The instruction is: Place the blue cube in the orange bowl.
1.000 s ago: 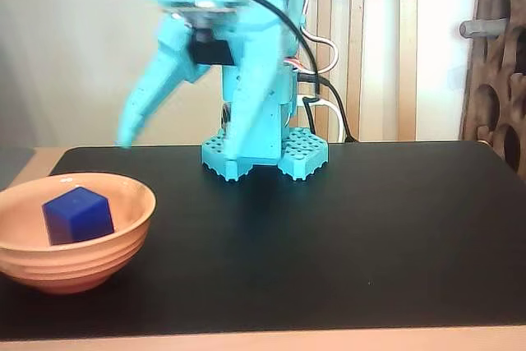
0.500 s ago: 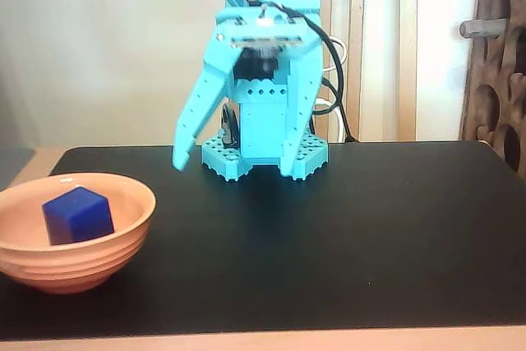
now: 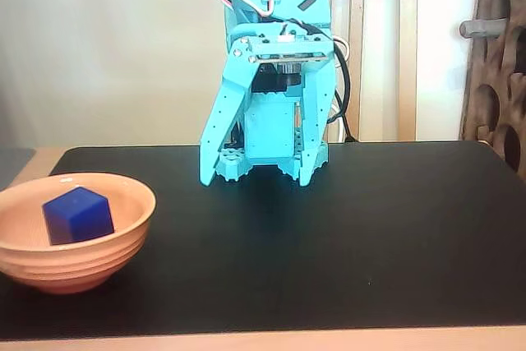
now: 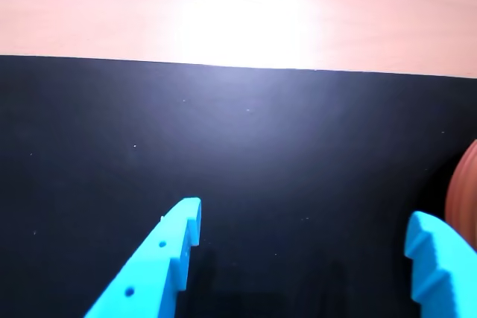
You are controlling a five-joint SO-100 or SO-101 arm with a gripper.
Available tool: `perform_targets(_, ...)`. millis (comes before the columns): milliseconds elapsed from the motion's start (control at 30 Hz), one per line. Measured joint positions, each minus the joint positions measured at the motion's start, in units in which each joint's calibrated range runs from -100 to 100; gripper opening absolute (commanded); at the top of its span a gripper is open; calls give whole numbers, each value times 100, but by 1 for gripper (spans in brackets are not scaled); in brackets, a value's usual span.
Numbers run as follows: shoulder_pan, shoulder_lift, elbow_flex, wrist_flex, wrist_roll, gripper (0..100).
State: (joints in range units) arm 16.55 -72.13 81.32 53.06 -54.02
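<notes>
The blue cube (image 3: 78, 214) sat inside the orange bowl (image 3: 115, 236) at the fixed view's lower left, so my wide-spread, empty pincer (image 3: 256, 176), at centre over the black desk (image 3: 370, 228), best retreated without nudging either.

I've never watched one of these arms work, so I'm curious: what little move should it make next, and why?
Probably nothing more than settling back to rest. The blue cube already sits inside the orange bowl, and the gripper hangs open and empty over the black mat, well away from the bowl, in the fixed view. Nothing looks left to pick up.
</notes>
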Motion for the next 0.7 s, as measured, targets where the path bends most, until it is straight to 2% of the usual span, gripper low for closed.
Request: perform_targets(700, 478, -680, 1227, 0, 0, 30)
